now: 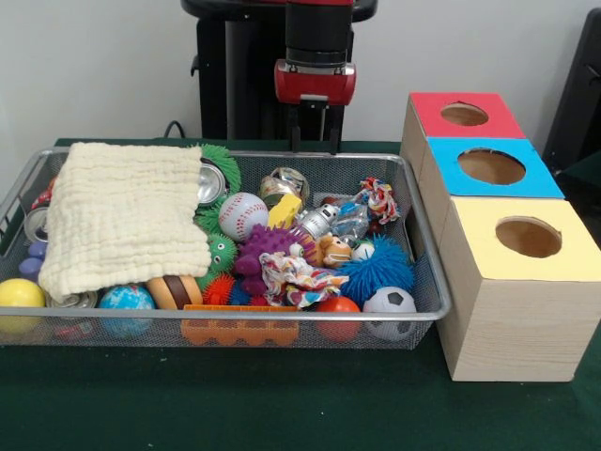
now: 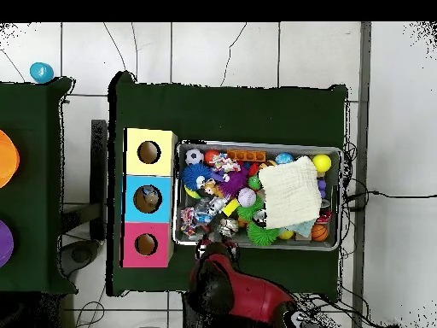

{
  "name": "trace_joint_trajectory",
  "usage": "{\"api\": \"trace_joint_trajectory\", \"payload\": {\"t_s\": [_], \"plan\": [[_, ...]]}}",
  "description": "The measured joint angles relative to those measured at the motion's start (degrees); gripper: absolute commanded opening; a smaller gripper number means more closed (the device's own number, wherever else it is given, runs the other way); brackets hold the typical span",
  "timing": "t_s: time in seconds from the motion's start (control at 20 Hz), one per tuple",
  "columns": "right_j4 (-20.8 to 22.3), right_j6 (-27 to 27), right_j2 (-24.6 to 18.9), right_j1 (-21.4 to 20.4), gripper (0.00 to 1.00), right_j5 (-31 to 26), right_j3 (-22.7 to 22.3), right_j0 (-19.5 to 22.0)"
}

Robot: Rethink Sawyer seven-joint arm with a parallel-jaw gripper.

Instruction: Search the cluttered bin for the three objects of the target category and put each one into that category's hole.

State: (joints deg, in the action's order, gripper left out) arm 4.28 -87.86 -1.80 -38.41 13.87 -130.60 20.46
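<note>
Green cloth covers the table (image 1: 282, 404), which stands on a white tiled floor (image 2: 256, 51) before a pale wall (image 1: 94, 66). The wire mesh bin (image 1: 427, 272) fills the table's middle, its far long rim just below the gripper (image 1: 315, 141), whose two black fingers hang apart and hold nothing. A cream cloth (image 1: 127, 221) covers the bin's left half in the front view. Toys crowd the other half: a baseball (image 1: 242, 214), a purple spiky ball (image 1: 268, 246), a blue spiky ball (image 1: 377, 266) and a small football (image 1: 389, 312) in the near right corner. One crumpled clear bottle (image 1: 349, 222) with a blue label lies towards the far right corner among them; I cannot tell where the others are. At the table's right edge stand three wooden boxes: red (image 1: 465, 115), blue (image 1: 490, 167) and yellow (image 1: 526, 237), each with a round hole on top
</note>
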Motion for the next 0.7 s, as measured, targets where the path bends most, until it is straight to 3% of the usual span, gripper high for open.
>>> {"api": "trace_joint_trajectory", "payload": {"t_s": [0.2, 0.7], "plan": [[0.0, -0.2, 0.8, 2.5, 1.0, 3.3, -0.2, -1.7], [-0.1, -3.7, 2.5, 11.3, 1.0, 20.5, -0.4, -5.5]]}}
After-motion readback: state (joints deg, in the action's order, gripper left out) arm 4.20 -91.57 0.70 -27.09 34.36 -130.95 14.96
